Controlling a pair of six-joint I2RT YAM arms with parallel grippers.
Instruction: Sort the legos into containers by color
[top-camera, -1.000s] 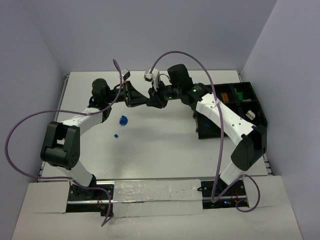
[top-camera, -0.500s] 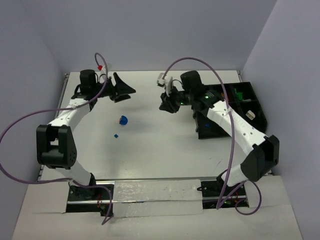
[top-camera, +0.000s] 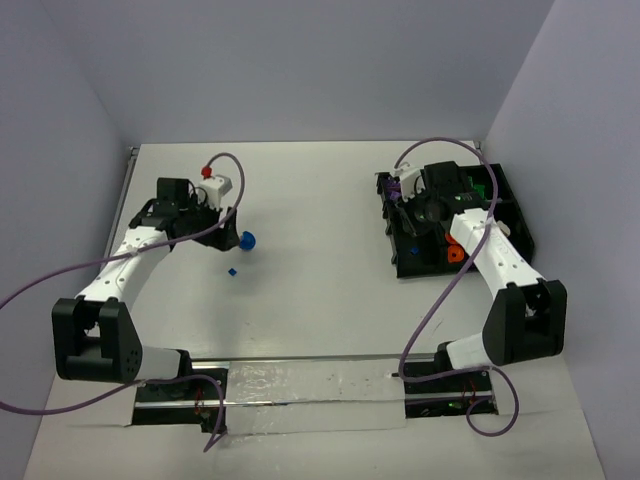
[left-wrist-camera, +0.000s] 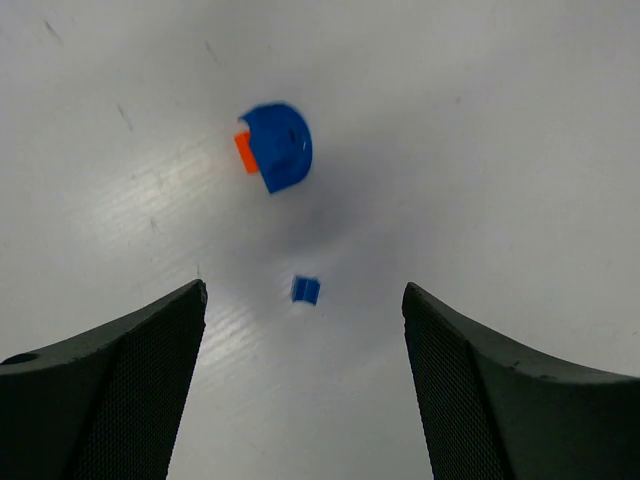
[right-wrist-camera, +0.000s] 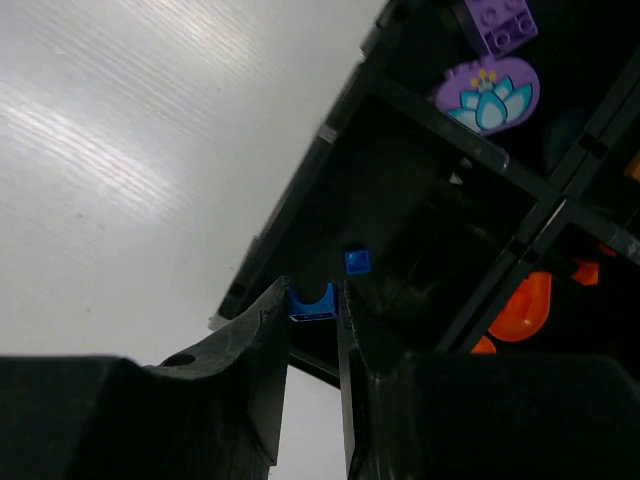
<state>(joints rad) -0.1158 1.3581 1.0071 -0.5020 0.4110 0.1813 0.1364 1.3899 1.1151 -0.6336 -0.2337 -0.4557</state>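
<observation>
Blue brick between the right jaws, mostly hidden by them, purple brick beyond, cut by the top edge, orange piece ahead of the left jaws, half hidden behind a blue rounded piece

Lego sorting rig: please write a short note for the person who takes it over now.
Left gripper: open, empty, over a small blue brick on the table.
Right gripper: shut on the held brick, blue, over the tray compartment holding one blue piece.
Done: purple pieces and orange pieces lie in separate compartments.
Left: release the held brick, then fetch the small blue brick and the round blue piece with an orange bit at its side.
</observation>
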